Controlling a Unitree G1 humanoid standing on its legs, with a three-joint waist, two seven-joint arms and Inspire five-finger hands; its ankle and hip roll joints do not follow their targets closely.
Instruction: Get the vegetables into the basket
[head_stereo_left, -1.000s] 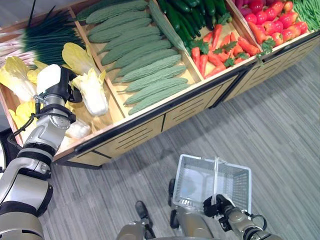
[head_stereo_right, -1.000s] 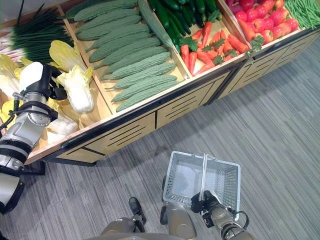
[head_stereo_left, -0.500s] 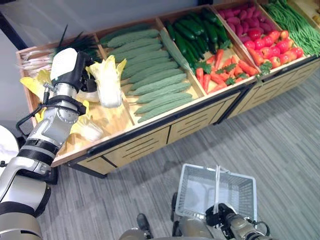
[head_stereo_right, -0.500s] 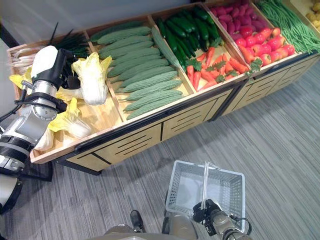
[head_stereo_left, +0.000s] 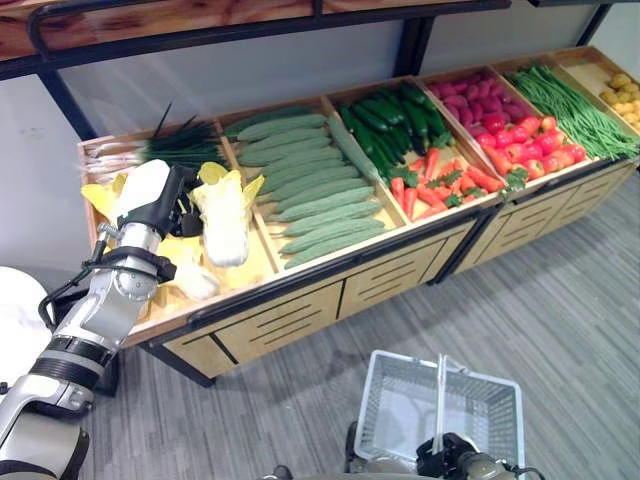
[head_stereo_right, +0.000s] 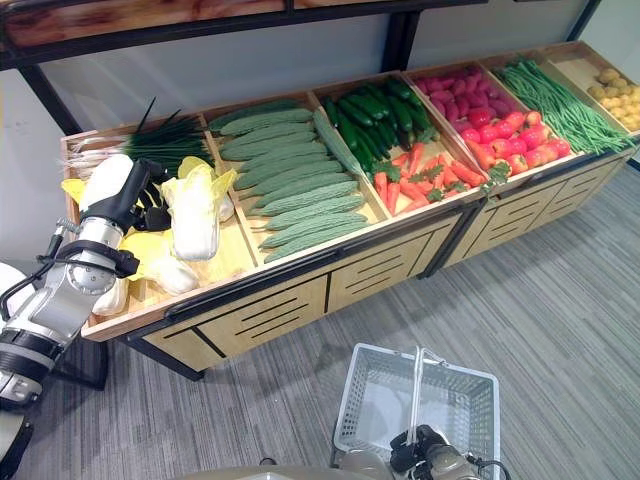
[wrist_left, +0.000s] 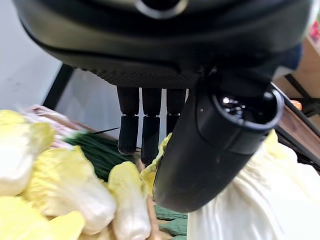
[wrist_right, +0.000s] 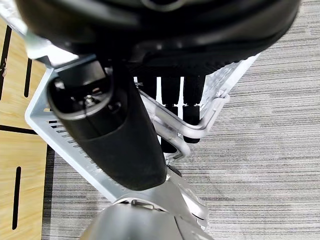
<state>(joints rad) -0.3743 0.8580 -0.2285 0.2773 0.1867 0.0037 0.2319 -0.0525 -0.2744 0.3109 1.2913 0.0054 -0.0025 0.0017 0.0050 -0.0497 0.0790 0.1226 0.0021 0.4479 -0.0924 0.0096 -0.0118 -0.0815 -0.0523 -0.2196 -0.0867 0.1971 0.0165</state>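
My left hand (head_stereo_left: 168, 200) is shut on a pale napa cabbage (head_stereo_left: 223, 208), holding it upright just above the leftmost bin of the wooden stand (head_stereo_left: 300, 318). In the left wrist view the thumb (wrist_left: 215, 145) lies against the cabbage's white ribs (wrist_left: 260, 205). More cabbages (head_stereo_left: 188, 276) lie in that bin. A light grey plastic basket (head_stereo_left: 400, 398) hangs low over the floor in front of me, and my right hand (head_stereo_right: 422, 452) is shut on its handle (wrist_right: 205, 124).
The stand's other bins hold bitter gourds (head_stereo_left: 312, 190), cucumbers (head_stereo_left: 388, 108), carrots (head_stereo_left: 432, 180), red vegetables (head_stereo_left: 515, 135) and green beans (head_stereo_left: 578, 100). Scallions (head_stereo_left: 180, 148) lie behind the cabbages. A shelf rail (head_stereo_left: 200, 35) runs above. Grey floor (head_stereo_left: 560, 320) separates stand and basket.
The camera has tilted up, so the whole picture shifted. My left hand has lifted the cabbage off the bin. The right hand keeps hold of the basket handle.
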